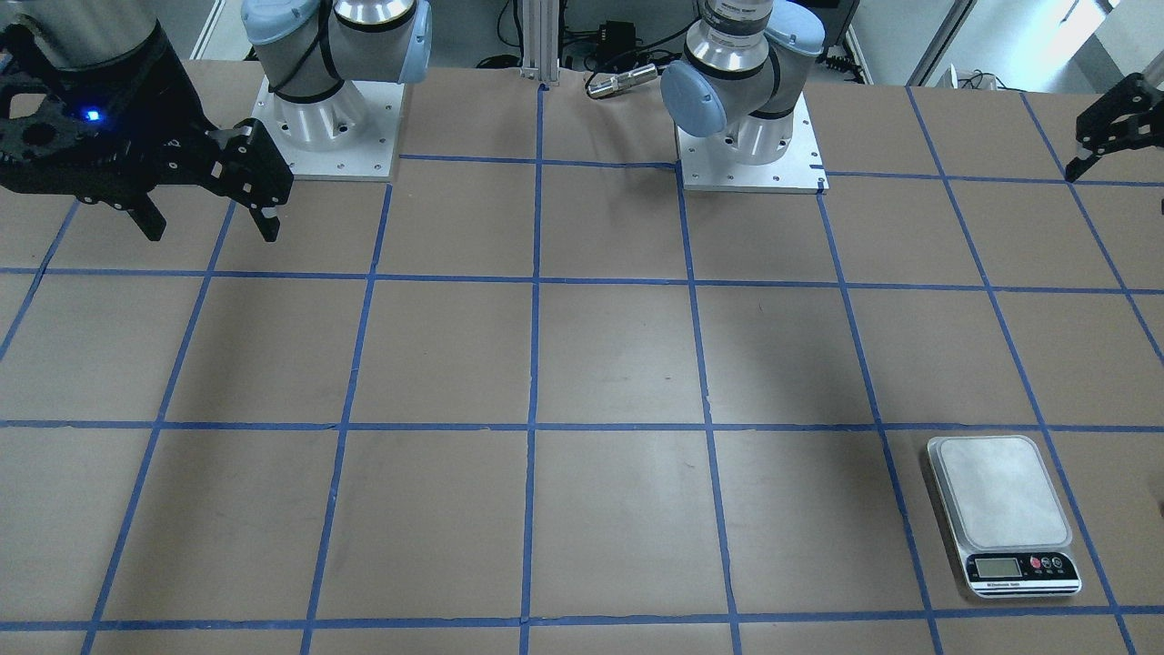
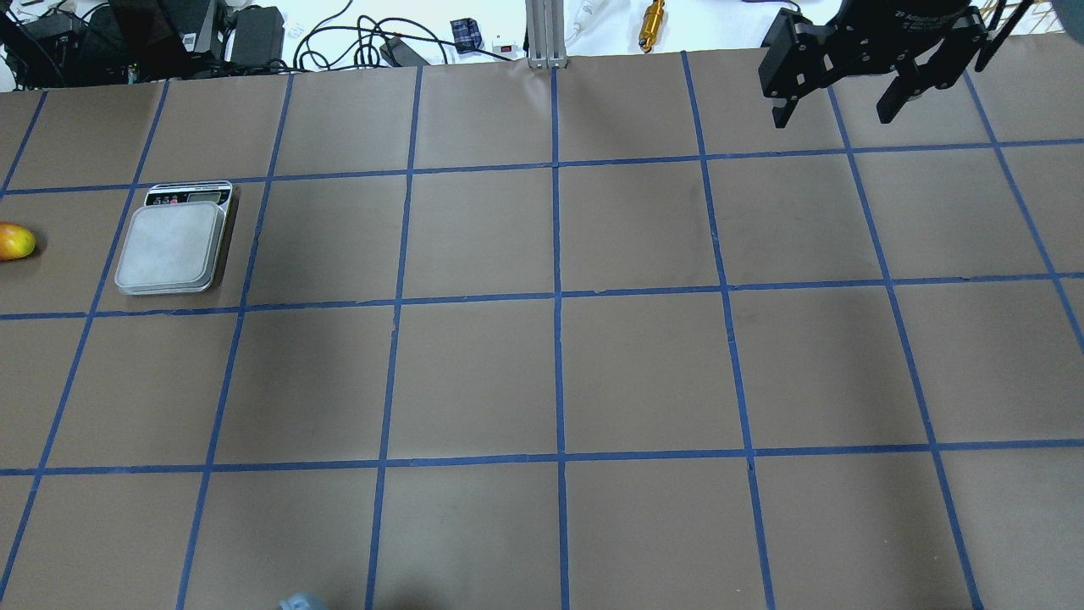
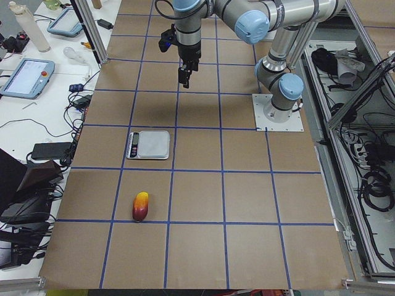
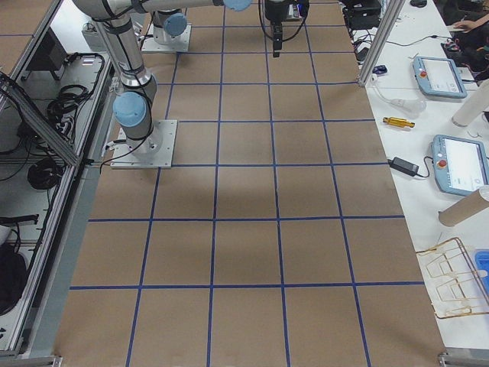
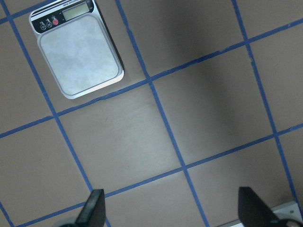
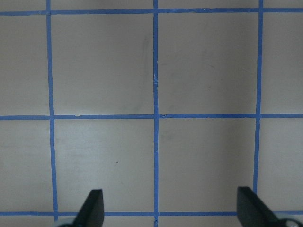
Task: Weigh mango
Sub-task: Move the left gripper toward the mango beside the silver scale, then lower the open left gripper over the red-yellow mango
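The mango [image 3: 141, 206], yellow at one end and red at the other, lies on the brown paper at the table's left end; it also shows at the left edge of the overhead view [image 2: 14, 242]. The scale [image 2: 172, 247] stands one square away from it with a bare platform [image 5: 78, 52], and shows in the front view [image 1: 1000, 509]. My left gripper [image 5: 173, 210] is open and empty, high above the table, well off from the scale. My right gripper [image 2: 832, 117] is open and empty, high over the far right part [image 1: 212, 227].
The two arm bases [image 1: 332, 118] [image 1: 750, 136] stand on white plates at the robot's side. An aluminium post [image 2: 546, 34], cables and a gold cylinder [image 2: 653, 15] lie past the far edge. Blue tape lines grid the paper [image 6: 155, 116].
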Controlling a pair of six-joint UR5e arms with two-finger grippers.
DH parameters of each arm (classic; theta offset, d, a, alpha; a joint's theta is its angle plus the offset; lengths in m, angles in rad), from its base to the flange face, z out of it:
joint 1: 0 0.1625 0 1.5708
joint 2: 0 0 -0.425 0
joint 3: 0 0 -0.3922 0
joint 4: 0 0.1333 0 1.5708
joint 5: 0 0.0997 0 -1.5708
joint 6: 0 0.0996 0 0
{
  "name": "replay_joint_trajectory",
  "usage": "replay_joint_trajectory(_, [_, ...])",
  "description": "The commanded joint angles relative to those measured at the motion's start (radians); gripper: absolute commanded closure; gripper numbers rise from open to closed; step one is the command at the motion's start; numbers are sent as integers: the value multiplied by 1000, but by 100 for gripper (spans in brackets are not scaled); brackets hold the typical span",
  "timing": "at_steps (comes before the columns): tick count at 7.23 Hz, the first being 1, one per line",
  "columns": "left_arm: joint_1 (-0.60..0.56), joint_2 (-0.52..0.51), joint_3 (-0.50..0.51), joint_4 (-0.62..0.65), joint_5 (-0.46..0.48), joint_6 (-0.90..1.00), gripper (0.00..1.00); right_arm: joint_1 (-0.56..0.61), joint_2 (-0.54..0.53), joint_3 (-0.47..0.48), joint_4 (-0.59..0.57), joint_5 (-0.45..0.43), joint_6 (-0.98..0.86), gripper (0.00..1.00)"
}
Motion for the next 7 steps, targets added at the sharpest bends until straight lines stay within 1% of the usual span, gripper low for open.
replay_joint_trajectory(1, [50, -95, -6, 147, -3, 233, 0, -1, 0, 0, 0, 0, 0, 0])
replay_joint_trajectory(2, [81, -161, -4, 188, -11, 245, 0, 0, 0, 0, 0, 0, 0, 0])
replay_joint_trajectory(4, [121, -300, -4, 367, -2, 421, 0, 0, 0, 0, 0, 0, 0, 0])
replay_joint_trajectory(5, [157, -366, 11, 435, -3, 487, 0, 0, 0, 0, 0, 0, 0, 0])
replay_joint_trajectory(6, [174, -437, 20, 549, -6, 587, 2, 0, -1, 0, 0, 0, 0, 0])
replay_joint_trajectory(7, [175, -516, 78, 567, -6, 653, 5, 0, 0, 0, 0, 0, 0, 0])
